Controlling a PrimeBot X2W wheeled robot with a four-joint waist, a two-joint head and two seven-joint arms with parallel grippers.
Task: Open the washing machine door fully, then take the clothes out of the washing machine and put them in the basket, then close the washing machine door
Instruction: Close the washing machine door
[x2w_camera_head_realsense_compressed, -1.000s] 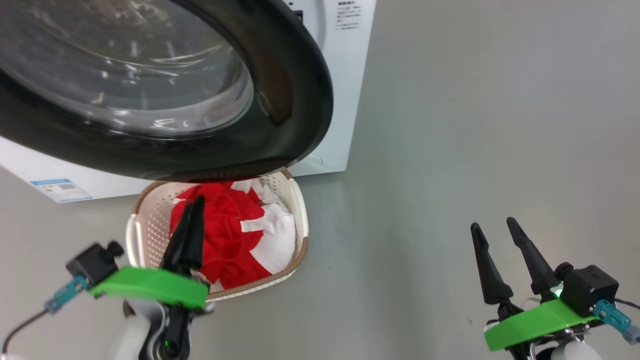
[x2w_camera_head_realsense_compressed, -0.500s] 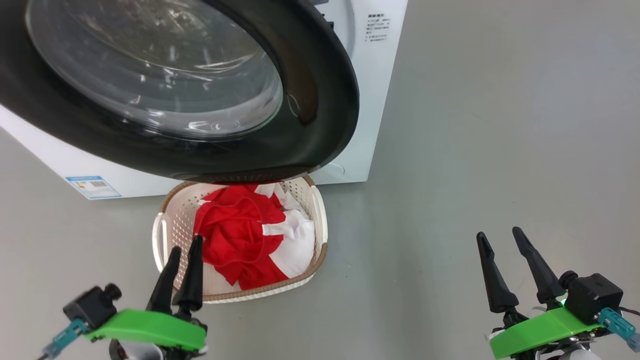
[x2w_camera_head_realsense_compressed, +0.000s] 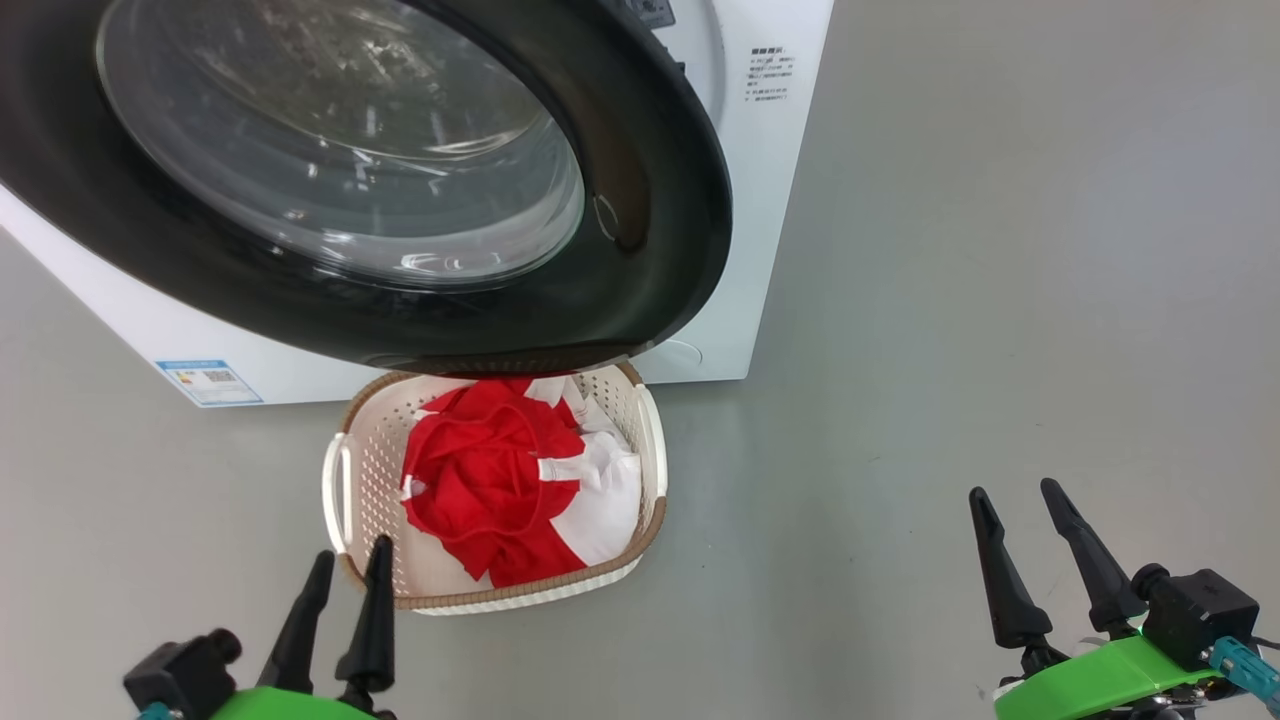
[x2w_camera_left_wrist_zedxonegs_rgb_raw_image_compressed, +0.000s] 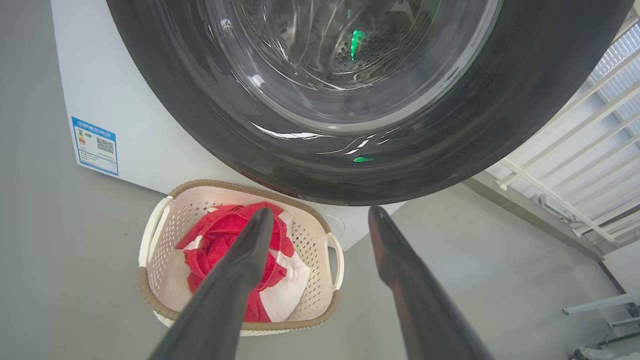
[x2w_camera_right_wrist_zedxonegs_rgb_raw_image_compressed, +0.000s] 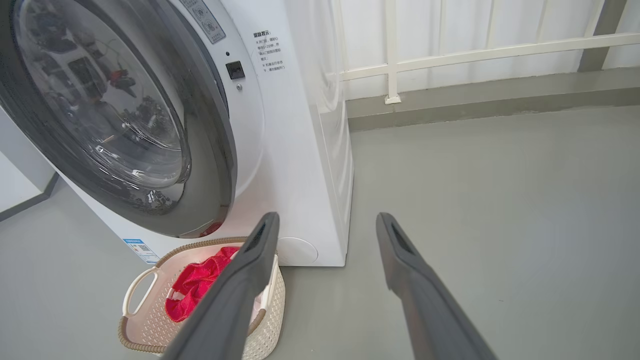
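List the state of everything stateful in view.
washer: upright on the floor, front uncovered
door: open, swung out
basket: upright on the floor in front of the washer
clothes: heaped in the basket
left hand: open, empty
right hand: open, empty

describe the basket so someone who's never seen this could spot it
Find the big white front-loading washing machine with its round black-rimmed glass door open. On the grey floor below that door sits a small cream perforated plastic basket. Only it has a brown woven-look rim and red and white clothes inside.
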